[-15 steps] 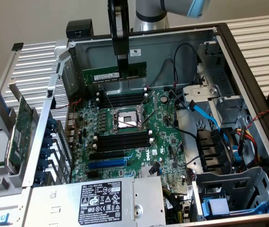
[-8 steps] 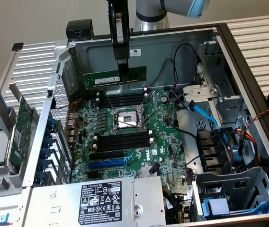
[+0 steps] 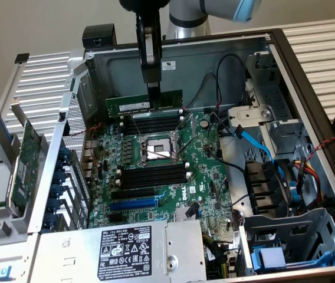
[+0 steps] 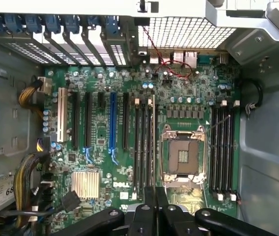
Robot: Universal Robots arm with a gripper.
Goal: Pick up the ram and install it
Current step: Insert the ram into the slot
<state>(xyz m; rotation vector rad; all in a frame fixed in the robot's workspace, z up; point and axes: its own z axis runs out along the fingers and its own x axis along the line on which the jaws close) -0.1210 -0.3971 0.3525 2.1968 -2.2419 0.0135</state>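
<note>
The ram (image 3: 133,105) is a long green stick with a white label. It is held level on its long edge just above the far bank of black memory slots (image 3: 153,124) on the motherboard. My gripper (image 3: 154,99) comes straight down from above and is shut on the ram's upper edge, right of its middle. Whether the stick touches a slot cannot be told. In the wrist view the black fingertips (image 4: 149,199) pinch the ram (image 4: 153,142), seen edge-on as a thin strip beside the slots (image 4: 142,142). The open CPU socket (image 3: 155,148) lies between the two slot banks.
A second bank of slots (image 3: 153,175) lies nearer the camera. A green expansion card (image 3: 25,168) stands outside the case at the exterior view's left. The power supply (image 3: 133,252) is in front, and blue and black cables (image 3: 253,141) and drive cages (image 3: 285,236) are at the right.
</note>
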